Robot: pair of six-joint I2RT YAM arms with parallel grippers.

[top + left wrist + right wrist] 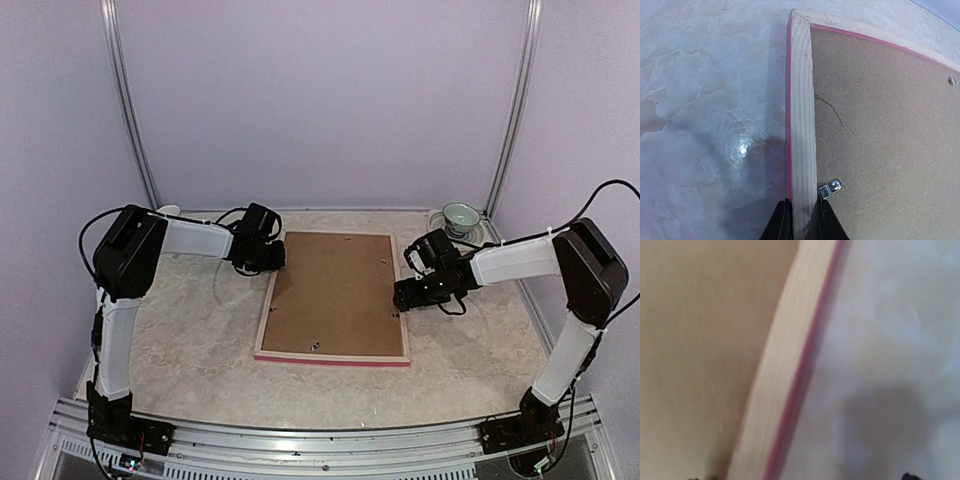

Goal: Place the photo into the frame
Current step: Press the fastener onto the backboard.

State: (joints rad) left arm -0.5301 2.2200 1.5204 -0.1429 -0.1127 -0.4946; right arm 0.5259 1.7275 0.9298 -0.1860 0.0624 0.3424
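- Frame (pixel 265 315) lies flat, face down, mid-table, long sides running away from the arms.
- Pale wood back is up. Pink shows along the outer edges and the far rail's inner edge, clearest on the near rail.
- Brown board (pixel 335 295) fills the opening, set inside the rails, w/ a thin crack near the far-left corner in the L wrist view.
- Small metal tab (pixel 831 188) sits on the board right at the inner edge of the left rail. Another tiny bit of metal shows further along, near the far rail.
- L gripper (pixel 272 258) is at the left rail, near the far-left corner, arm reaching in from the left.
- Its fingers (pixel 782 222) sit one each side of that rail, outer one on the pink edge, inner one on the board side just by the tab. Looks pinched on the wood, no gap to see.
- R gripper (pixel 402 297) is over the right rail, approx halfway along it.
- R wrist view is blurred. Only dark fingertip specks show at the bottom corners, spread wide w/ the rail btwn them, apart from the wood.
- Table (pixel 190 330) has a pale, marbled, shiny cover.
- Bowl (pixel 460 213) sits at the far-right corner, well apart from the frame.
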